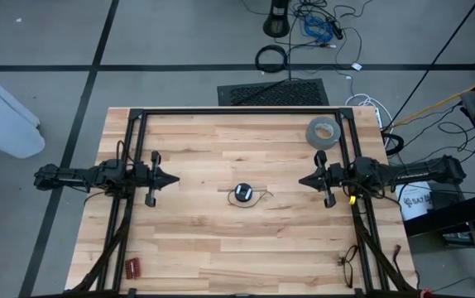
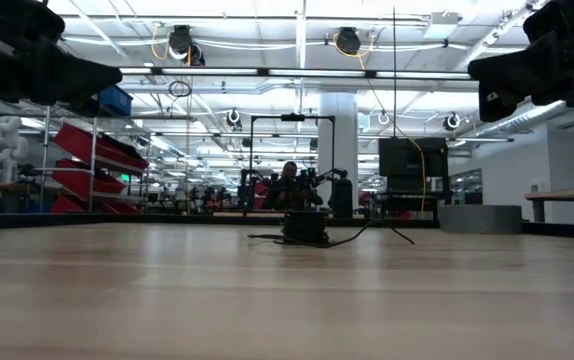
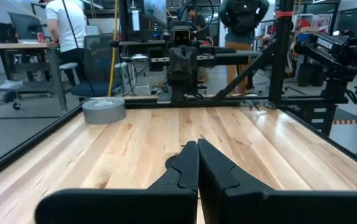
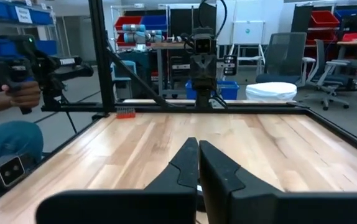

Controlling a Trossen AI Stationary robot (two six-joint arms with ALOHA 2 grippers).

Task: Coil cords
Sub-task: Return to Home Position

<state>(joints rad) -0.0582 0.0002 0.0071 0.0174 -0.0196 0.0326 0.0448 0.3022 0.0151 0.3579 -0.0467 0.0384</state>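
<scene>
The cord (image 1: 243, 194) is a thin black wire wound into a small tight bundle at the middle of the table, with short loose ends trailing toward the right. In the low view the bundle (image 2: 305, 228) rests on the wood. My left gripper (image 1: 175, 177) waits shut and level at the table's left side, pointing at the bundle from well short of it. My right gripper (image 1: 301, 180) waits shut at the right side, facing it the same way. In each wrist view the shut fingertips (image 3: 197, 144) (image 4: 198, 143) partly hide the bundle.
A grey tape roll (image 1: 323, 132) lies at the far right of the table. A small red item (image 1: 132, 266) sits near the front left corner, and a dark wiry object (image 1: 349, 263) near the front right. A black frame (image 1: 237, 111) rims the table.
</scene>
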